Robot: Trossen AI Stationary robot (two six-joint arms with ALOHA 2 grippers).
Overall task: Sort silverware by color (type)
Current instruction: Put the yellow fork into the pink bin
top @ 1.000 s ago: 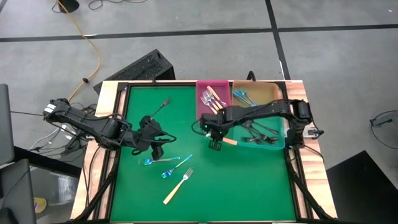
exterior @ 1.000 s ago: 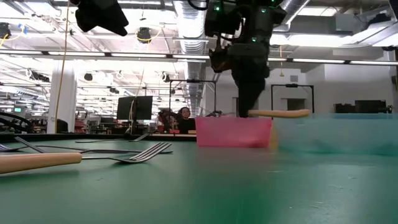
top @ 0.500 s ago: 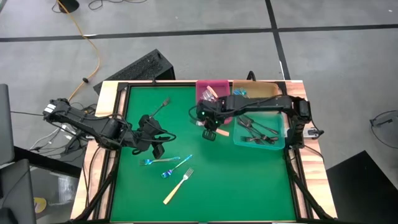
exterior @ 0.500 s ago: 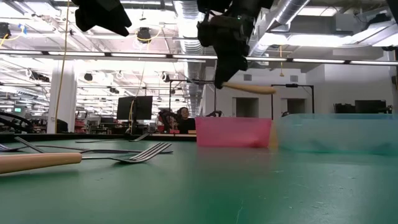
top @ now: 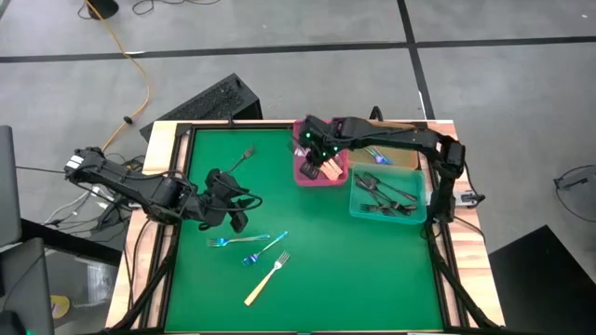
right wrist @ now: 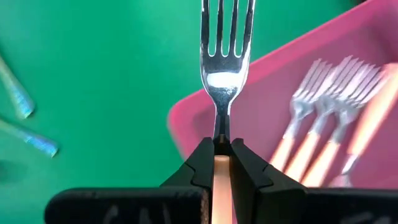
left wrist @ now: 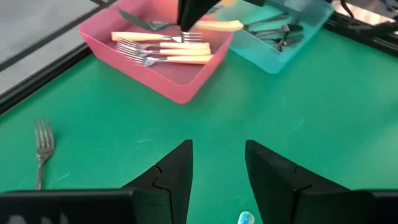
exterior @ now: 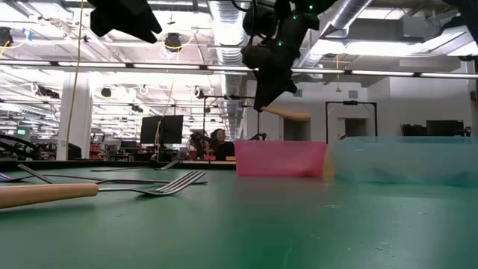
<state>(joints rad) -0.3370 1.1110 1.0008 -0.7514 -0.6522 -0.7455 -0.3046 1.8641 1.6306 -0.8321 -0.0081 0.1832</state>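
My right gripper (exterior: 263, 101) hangs above the pink bin (top: 304, 173), shut on a silver fork with a tan handle (right wrist: 227, 37). Several like forks (left wrist: 163, 51) lie flat in that bin. My left gripper (left wrist: 217, 171) hovers open over the mat's left half with nothing between its fingers. On the green mat lie two iridescent blue forks (top: 219, 242) (top: 264, 248), a tan-handled fork (top: 266, 277) and a dark fork (top: 244, 155). Dark forks (top: 384, 194) fill the teal bin (top: 358, 210). My right gripper pinches the fork between its two fingers where the tan handle meets the metal neck (right wrist: 219, 144). The fingers come slanting down from above. The fork is lifted clear above the pink bin and lies nearly level, its handle (exterior: 288, 114) sticking out sideways and its tines ahead of the fingers.
A tan bin (top: 402, 139) with blue forks stands behind the teal one at the far right. Black rails (top: 166, 186) frame the mat. The right part of the mat's near half (top: 354, 279) lies open. A person sits far off in the room (exterior: 219, 138).
My right gripper has carried the tan-handled fork up and toward the table's far edge, from beside the teal bin's near left corner to above the pink bin, staying shut on it. The fork has stayed nearly level. My left gripper has turned a little in place.
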